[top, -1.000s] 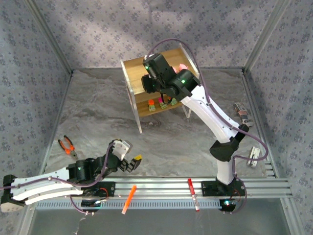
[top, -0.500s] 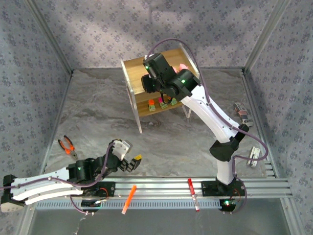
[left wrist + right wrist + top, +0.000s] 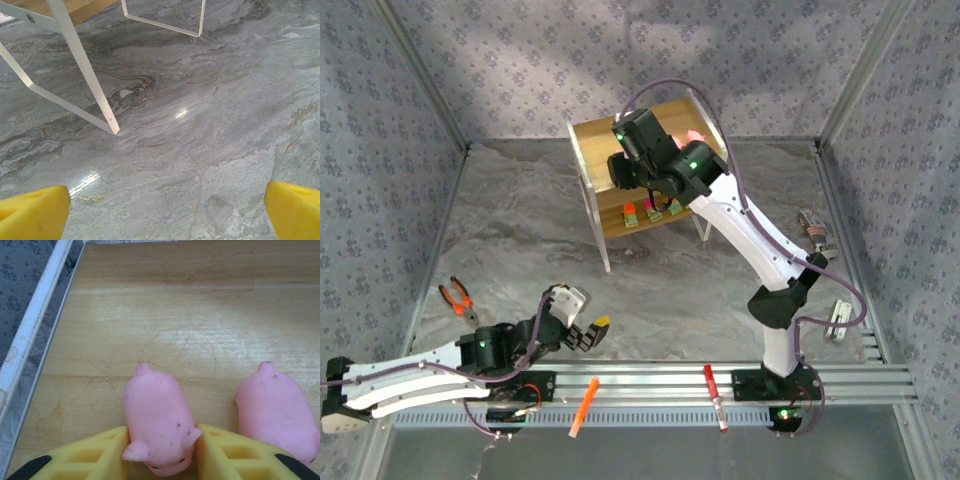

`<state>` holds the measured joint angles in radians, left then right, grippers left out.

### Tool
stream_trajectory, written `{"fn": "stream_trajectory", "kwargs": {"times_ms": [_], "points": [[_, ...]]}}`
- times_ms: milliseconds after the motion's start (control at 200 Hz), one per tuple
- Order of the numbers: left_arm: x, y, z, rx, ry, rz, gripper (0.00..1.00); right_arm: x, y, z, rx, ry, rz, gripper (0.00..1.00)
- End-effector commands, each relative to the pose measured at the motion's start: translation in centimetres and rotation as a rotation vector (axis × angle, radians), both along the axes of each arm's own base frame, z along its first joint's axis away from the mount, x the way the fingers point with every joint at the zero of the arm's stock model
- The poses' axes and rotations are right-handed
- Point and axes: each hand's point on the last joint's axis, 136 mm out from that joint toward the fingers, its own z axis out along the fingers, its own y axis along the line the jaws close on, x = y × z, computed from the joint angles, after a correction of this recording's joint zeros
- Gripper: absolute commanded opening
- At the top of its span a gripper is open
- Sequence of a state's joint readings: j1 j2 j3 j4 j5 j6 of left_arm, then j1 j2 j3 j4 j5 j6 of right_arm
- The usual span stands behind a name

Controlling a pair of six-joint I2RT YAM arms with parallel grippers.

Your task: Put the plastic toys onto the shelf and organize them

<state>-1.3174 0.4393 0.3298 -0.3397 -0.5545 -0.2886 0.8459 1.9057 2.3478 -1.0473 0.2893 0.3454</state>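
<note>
A small pink plastic pig (image 3: 159, 415) near the light wooden shelf's (image 3: 150, 315) left edge sits between the right gripper (image 3: 161, 452) pads — grip unclear; left gripper (image 3: 160, 212) wide open — empty.

A grey marbled table (image 3: 520, 240) lies under and ahead of the left jaws, with a small bright glare spot (image 3: 182, 113) straight ahead of them. Grey-blue cloth walls with a small flower print (image 3: 520, 60) stand beyond the right jaws and to both sides, with slanting silver metal posts (image 3: 425, 80) at the corners. A slotted aluminium rail (image 3: 650, 383) runs behind the left jaws.
</note>
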Motion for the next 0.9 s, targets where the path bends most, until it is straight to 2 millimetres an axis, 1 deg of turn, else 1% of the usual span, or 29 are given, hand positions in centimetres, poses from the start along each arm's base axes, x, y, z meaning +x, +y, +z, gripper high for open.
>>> {"fn": "stream_trajectory", "kwargs": {"times_ms": [0,894], "points": [[0.28,0.14,0.94,-0.024,-0.019,0.015,0.99,0.24,-0.07,-0.05,-0.013,0.002,0.011,0.4],[0.29,0.19,1.02,-0.027,-0.021,0.016,1.0,0.34,-0.11,0.81,-0.006,-0.015,0.017,0.46]]}}
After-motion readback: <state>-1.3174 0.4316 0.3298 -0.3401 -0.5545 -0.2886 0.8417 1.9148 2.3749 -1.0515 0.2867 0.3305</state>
